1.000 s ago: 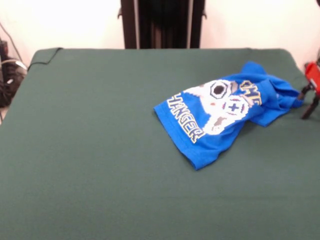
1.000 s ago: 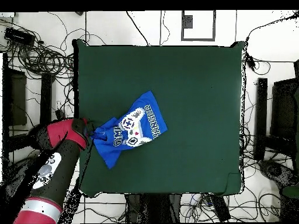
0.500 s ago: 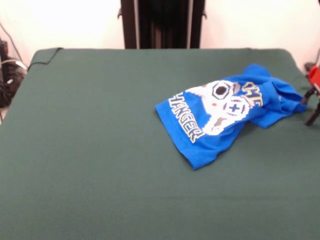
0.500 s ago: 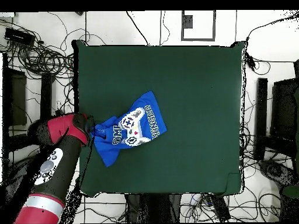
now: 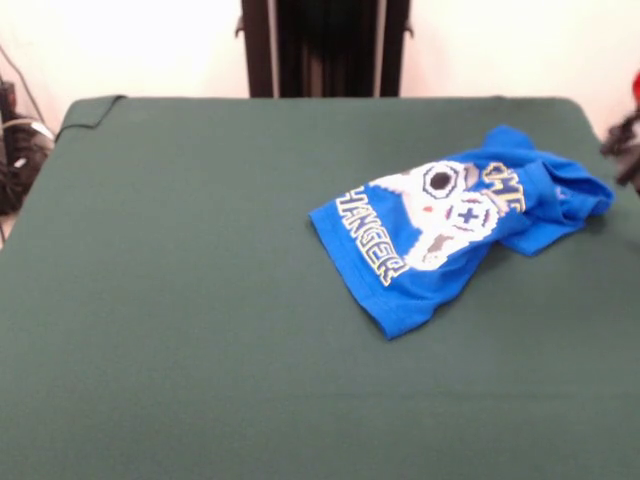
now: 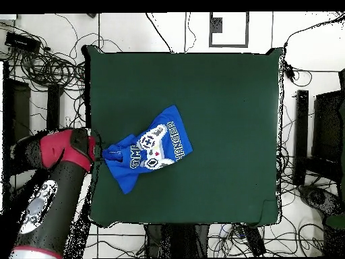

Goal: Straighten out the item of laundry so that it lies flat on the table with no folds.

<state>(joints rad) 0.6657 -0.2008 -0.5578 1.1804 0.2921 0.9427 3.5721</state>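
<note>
The item of laundry (image 5: 450,225) is a bright blue T-shirt with a white game controller print. It lies crumpled on the right half of the dark green table (image 5: 200,280), and its right end is bunched in folds. In the overhead view the item of laundry (image 6: 148,154) sits near the left edge of the table (image 6: 222,101). My gripper (image 5: 625,150) shows only as dark parts at the front view's right edge, just beyond the shirt's bunched end. Overhead, the gripper (image 6: 98,152) is at the table edge beside that end, and whether it touches the cloth is unclear.
Tangled cables (image 6: 47,64) cover the floor all round the table. Dark equipment (image 6: 330,128) stands beyond the right side in the overhead view. One corner of the table cloth (image 5: 90,108) is folded over at the far left of the front view.
The gripper has risen, and less of it shows in the front view. The shirt's bunched end has shifted slightly; the rest has stayed put.
</note>
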